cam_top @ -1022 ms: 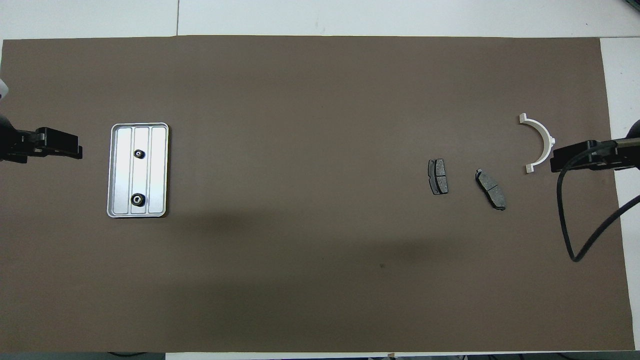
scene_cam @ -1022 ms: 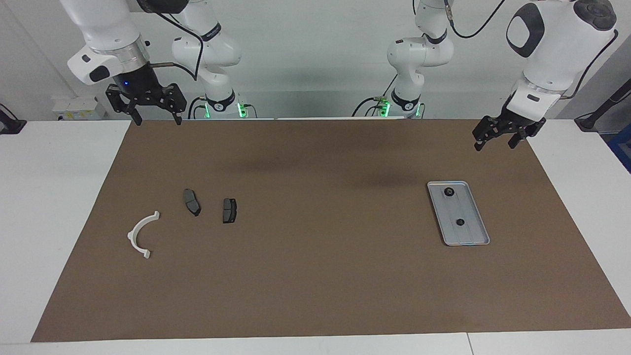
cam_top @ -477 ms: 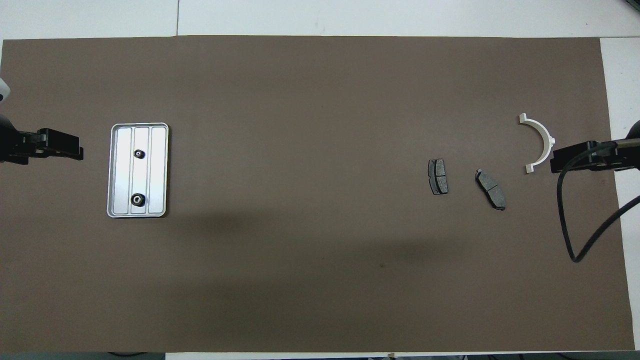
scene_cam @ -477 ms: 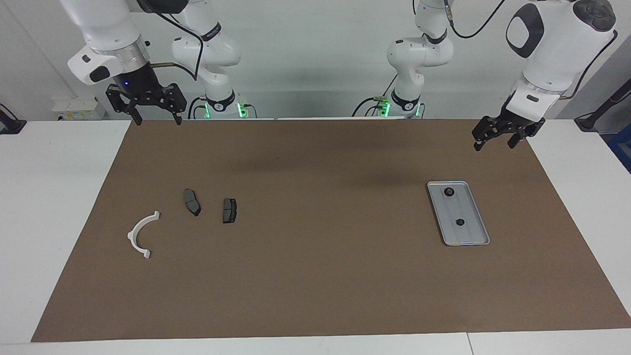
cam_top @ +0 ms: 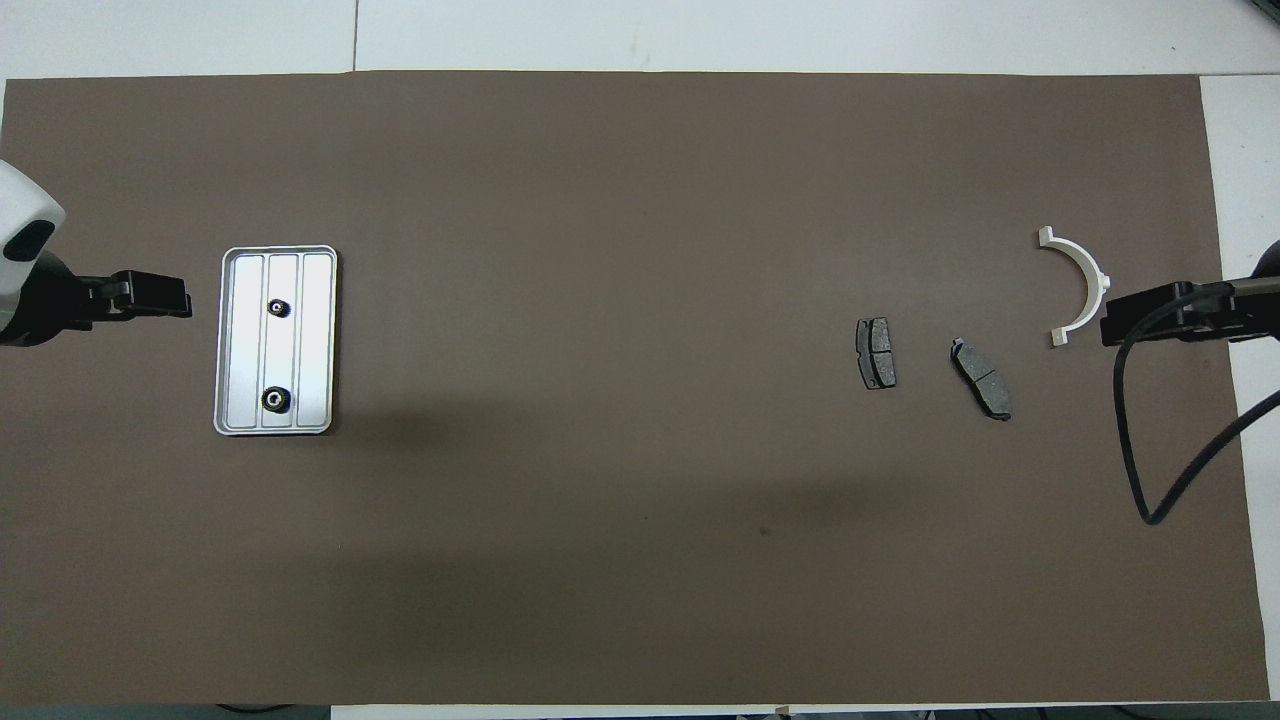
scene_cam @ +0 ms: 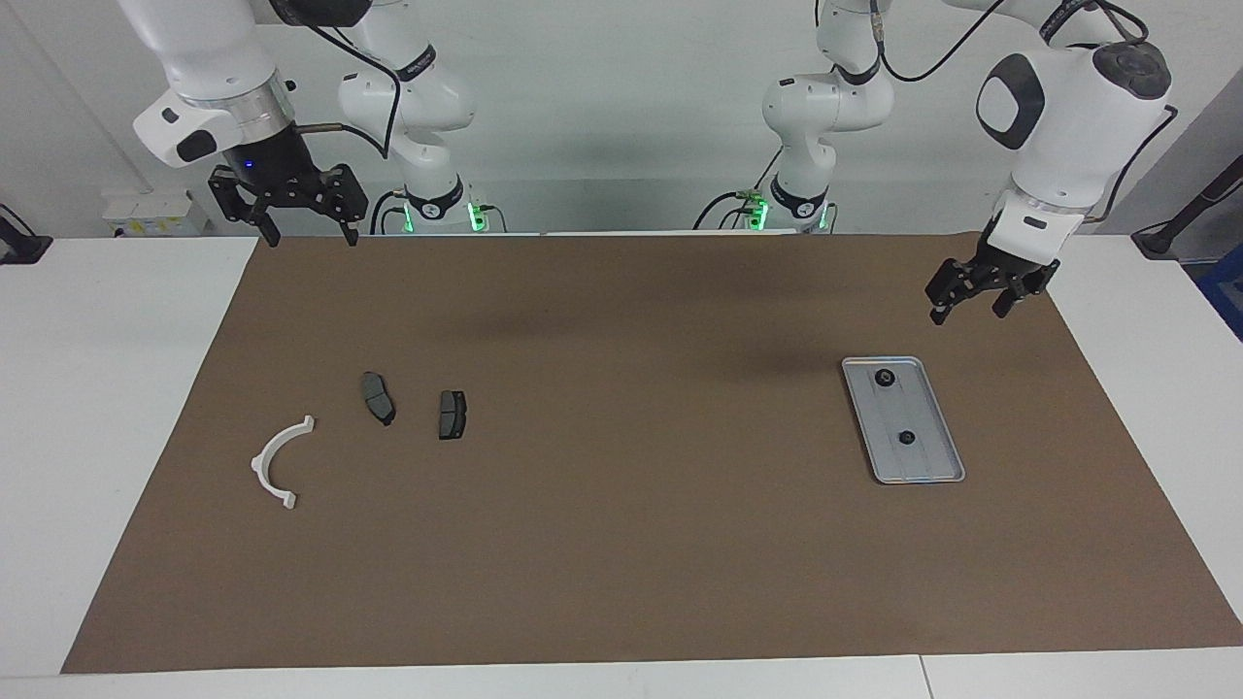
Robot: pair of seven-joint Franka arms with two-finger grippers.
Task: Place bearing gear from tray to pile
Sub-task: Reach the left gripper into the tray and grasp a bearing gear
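The brown-matted surface (scene_cam: 621,544) bears the ridged silver-grey metal tray (scene_cam: 927,471) holding two small black bearing gears (scene_cam: 885,379); only the facing view shows both empty hands wide: left hand (scene_cam: 967,301) raised near the tray, right hand (scene_cam: 305,233) waiting aloft.

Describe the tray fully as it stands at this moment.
The tray is a flat, silver-grey metal rectangle with rounded corners, a raised rim and lengthwise ridges. It lies flat on the brown mat toward the left arm's end of the table. Two small dark gears sit in its middle lane. Nothing else touches it.
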